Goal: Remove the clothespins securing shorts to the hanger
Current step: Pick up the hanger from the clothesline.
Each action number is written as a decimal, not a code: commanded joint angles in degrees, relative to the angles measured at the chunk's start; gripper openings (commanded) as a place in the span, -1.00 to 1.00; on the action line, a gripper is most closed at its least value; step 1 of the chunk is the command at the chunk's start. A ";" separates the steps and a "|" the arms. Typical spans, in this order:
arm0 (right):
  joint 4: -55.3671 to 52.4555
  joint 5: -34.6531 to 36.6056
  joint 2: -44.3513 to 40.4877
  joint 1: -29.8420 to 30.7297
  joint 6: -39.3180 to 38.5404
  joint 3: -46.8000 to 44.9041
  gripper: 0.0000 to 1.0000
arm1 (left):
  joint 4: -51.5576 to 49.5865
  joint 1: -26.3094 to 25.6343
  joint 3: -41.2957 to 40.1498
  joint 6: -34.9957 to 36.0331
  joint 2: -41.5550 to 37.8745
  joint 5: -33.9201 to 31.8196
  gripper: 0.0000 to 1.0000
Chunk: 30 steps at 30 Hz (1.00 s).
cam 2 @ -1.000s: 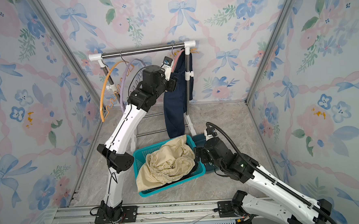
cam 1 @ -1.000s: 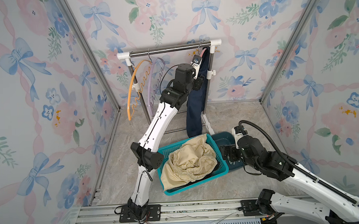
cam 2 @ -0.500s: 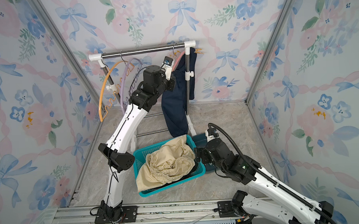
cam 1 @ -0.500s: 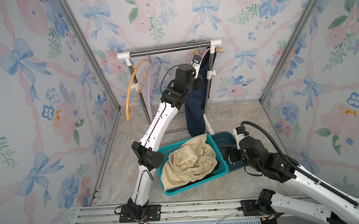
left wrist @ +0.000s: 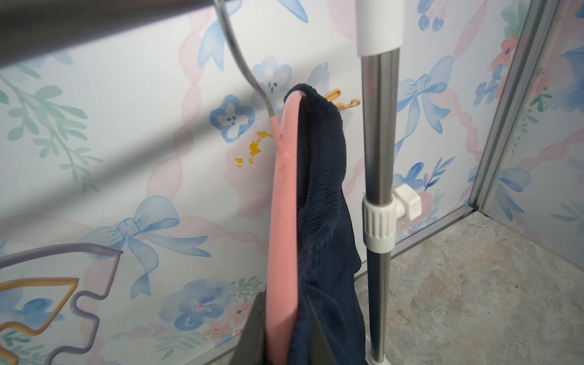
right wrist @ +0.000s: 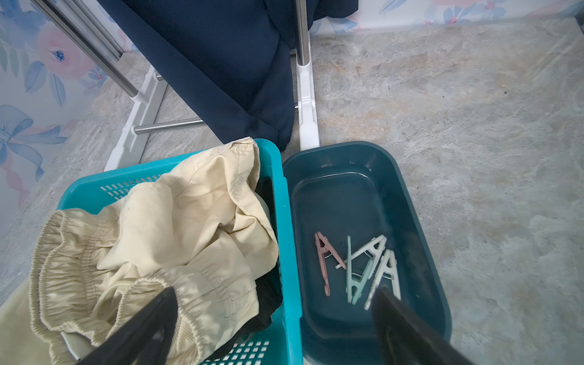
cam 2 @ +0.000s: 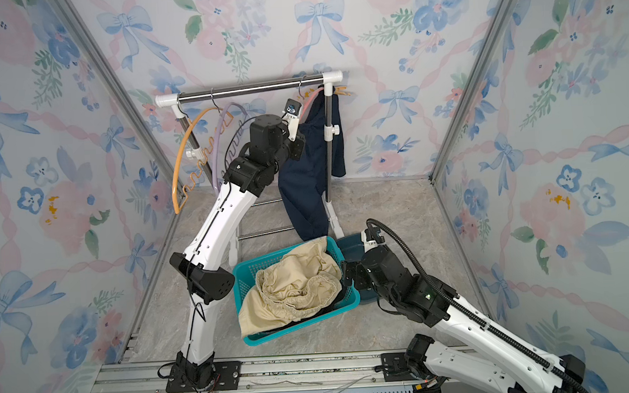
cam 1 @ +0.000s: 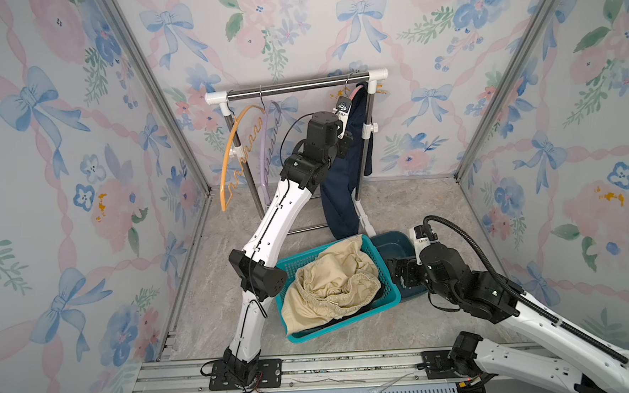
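Clothespin (left wrist: 343, 100) in light orange, the only one seen on a hanger, pins navy shorts (left wrist: 322, 177) to the pink hanger (left wrist: 284, 196) at the rack's (cam 1: 292, 87) post end. Left gripper (left wrist: 284, 316) narrow, clamped on pink hanger and waistband, steadying it. Right gripper (right wrist: 275, 294) wide, empty, low in front of the rack above the dark bin (right wrist: 410, 196) with four loose clothespins (right wrist: 357, 268). Next probably: left arm shifts the pink hanger left along the rack; the post (left wrist: 379, 126) crowds access. Cream shorts (right wrist: 189, 205) fill the teal basket (right wrist: 271, 164) before the rack.
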 commanded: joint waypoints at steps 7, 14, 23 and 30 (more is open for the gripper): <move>-1.38 2.21 -2.02 0.79 1.47 -0.38 0.93 | 3.39 1.92 -2.52 1.41 -8.82 -4.72 -1.00; -1.41 2.00 -2.08 0.76 1.77 -0.62 0.93 | 3.58 2.84 -2.48 0.52 -9.98 -4.17 -1.00; -1.27 1.93 -2.20 0.76 1.85 -1.14 0.93 | 4.32 3.54 -2.43 0.37 -10.44 -4.26 -1.00; -1.87 2.21 -2.85 0.76 1.77 -0.82 0.93 | 4.66 4.12 -2.48 0.31 -10.23 -3.01 -1.00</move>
